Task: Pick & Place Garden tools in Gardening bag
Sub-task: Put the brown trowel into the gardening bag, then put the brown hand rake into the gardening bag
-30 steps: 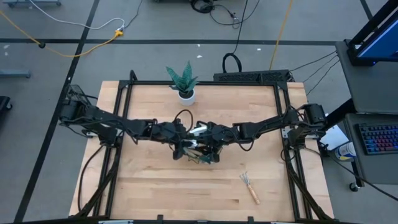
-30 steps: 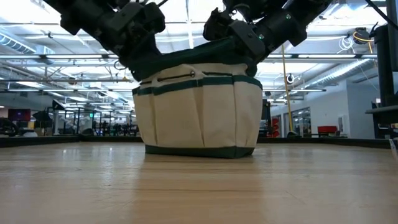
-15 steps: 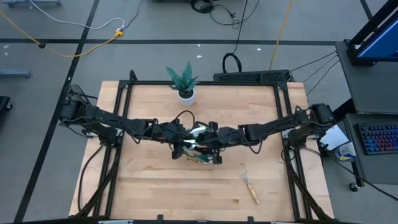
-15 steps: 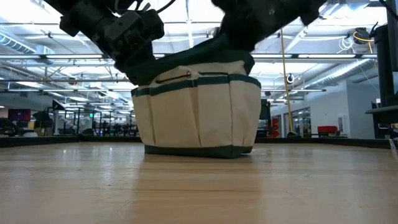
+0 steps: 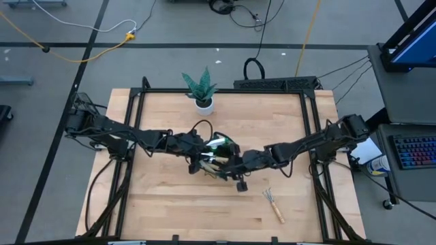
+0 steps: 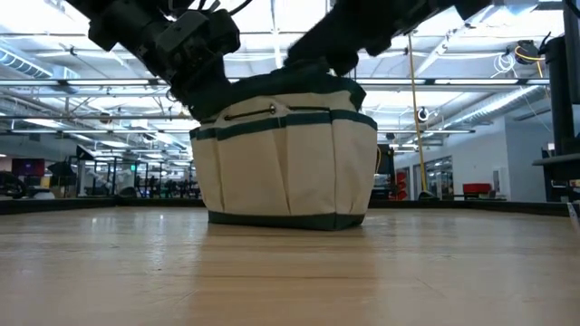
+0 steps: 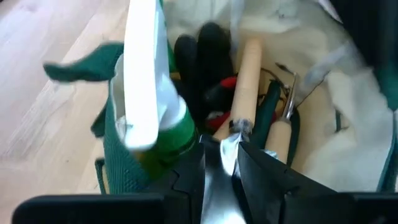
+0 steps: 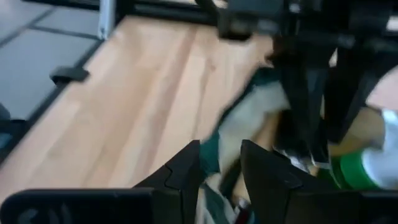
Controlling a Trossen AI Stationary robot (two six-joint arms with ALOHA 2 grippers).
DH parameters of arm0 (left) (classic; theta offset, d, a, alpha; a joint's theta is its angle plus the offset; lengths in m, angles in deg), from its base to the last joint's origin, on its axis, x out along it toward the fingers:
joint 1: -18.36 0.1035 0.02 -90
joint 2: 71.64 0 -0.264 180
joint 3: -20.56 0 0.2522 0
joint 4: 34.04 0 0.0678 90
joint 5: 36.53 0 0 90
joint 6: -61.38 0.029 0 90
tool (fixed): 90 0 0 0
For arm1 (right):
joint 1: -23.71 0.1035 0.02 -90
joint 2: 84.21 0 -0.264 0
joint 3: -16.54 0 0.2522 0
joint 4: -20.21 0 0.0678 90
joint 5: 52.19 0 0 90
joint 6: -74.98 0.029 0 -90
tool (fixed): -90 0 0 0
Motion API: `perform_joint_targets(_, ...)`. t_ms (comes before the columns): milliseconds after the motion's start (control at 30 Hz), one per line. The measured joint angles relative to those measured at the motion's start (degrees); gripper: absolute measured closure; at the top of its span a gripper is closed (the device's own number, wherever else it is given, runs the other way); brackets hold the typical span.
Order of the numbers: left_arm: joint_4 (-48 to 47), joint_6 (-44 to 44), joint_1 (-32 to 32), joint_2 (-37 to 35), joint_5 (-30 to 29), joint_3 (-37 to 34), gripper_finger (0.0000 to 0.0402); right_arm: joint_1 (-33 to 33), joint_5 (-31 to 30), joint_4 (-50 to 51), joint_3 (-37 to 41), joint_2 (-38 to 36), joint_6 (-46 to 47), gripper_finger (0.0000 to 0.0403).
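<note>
The beige gardening bag (image 5: 216, 162) with green trim stands on its base mid-table (image 6: 285, 172). Inside it lie a green spray bottle (image 7: 155, 118), a black-and-red glove (image 7: 205, 59) and wooden-handled tools (image 7: 281, 132). My left gripper (image 7: 221, 152) reaches over the bag's left rim, shut on a trowel (image 7: 245, 74). My right gripper (image 8: 221, 146) hovers at the bag's near right side (image 5: 240, 182). Its fingers stand apart, with nothing between them and the bag's rim just ahead. A hand rake (image 5: 274, 204) lies flat on the table, near right. My left gripper pinches the trowel's metal blade (image 7: 219, 177) between its two fingers. It comes from the table's left, slanting down, with the fingers along the tool. The wooden handle (image 7: 247, 68) points away into the bag and ends among the glove and the other tools.
A spiky plant in a white pot (image 5: 201, 92) stands at the table's far edge. A black frame (image 5: 225, 90) runs around the tabletop. Bare wood lies near and left of the bag.
My right gripper has pulled away from the bag's right rim, going toward the table's near edge and rising a little. My left gripper and the trowel have kept still.
</note>
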Motion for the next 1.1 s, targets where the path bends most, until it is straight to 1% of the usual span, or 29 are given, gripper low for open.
perform_joint_targets(100, -1.62, 0.84, -0.06, 0.01, 0.03, 2.49, 0.0300, -0.02, -0.15, 2.29, 0.00, 0.07, 0.01, 0.0293)
perform_joint_targets(200, -6.22, 2.99, -0.43, 0.00, -0.13, 5.90, 0.0300, 0.05, -0.20, 3.27, 0.00, 0.07, 0.93, 0.0293)
perform_joint_targets(333, -12.69, 3.43, -0.99, 0.00, -1.59, 10.72, 0.0300, 0.29, -4.58, 2.87, 0.02, -1.07, 0.22, 0.0293)
perform_joint_targets(367, -13.92, 3.43, -1.19, 0.00, -1.90, 11.64, 0.0300, 0.31, -4.77, 2.67, 0.02, -1.59, -0.14, 0.0293)
perform_joint_targets(467, -15.46, 3.41, -1.51, 0.00, -1.98, 13.36, 0.0300, 0.64, -4.68, 2.96, -0.04, -2.71, 0.49, 0.0293)
perform_joint_targets(600, -15.31, 3.81, -1.95, 0.00, -2.17, 13.71, 0.0300, 1.97, -4.70, 3.93, 0.00, -4.15, 3.32, 0.0293)
perform_joint_targets(800, -15.33, 1.79, -1.93, -0.02, -4.58, 13.71, 0.0300, 5.62, -4.61, 8.52, 0.00, -4.21, 12.83, 0.0293)
perform_joint_targets(1100, -15.31, 1.58, -1.95, -0.02, -4.86, 13.71, 0.0300, 10.73, -4.83, 19.27, 0.00, -4.22, 29.00, 0.0293)
